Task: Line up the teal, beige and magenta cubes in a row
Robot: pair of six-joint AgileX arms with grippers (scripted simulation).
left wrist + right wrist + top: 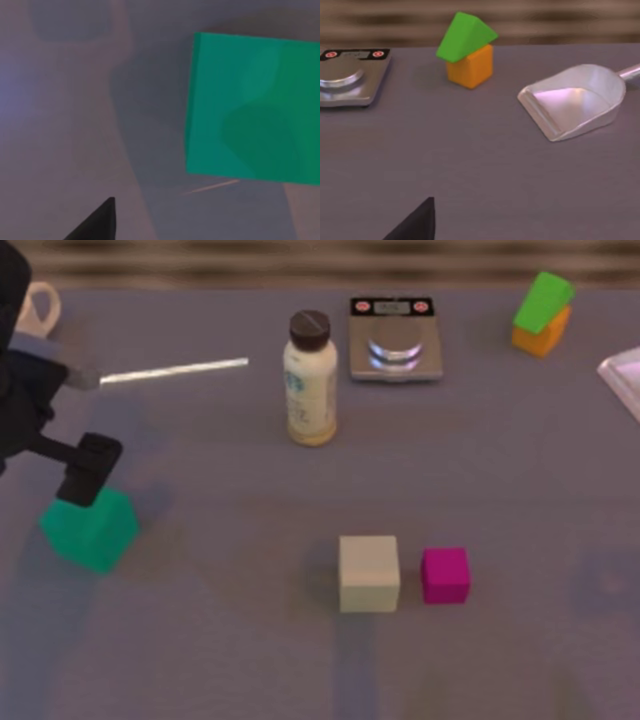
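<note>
over teal cube (90, 528): left tool (85, 475)

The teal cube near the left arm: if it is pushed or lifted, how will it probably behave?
The teal cube looks stiff, with flat faces, so it should slide rather than roll. Its broad base on the table suggests it will hardly tip. The matte faces probably offer fair grip, though it is wider than the beige cube, so the left gripper above it needs widely opened jaws.

Teal cube (252, 107) cut by left wrist edge; scoop (622, 375) cropped at top view's right.
</note>
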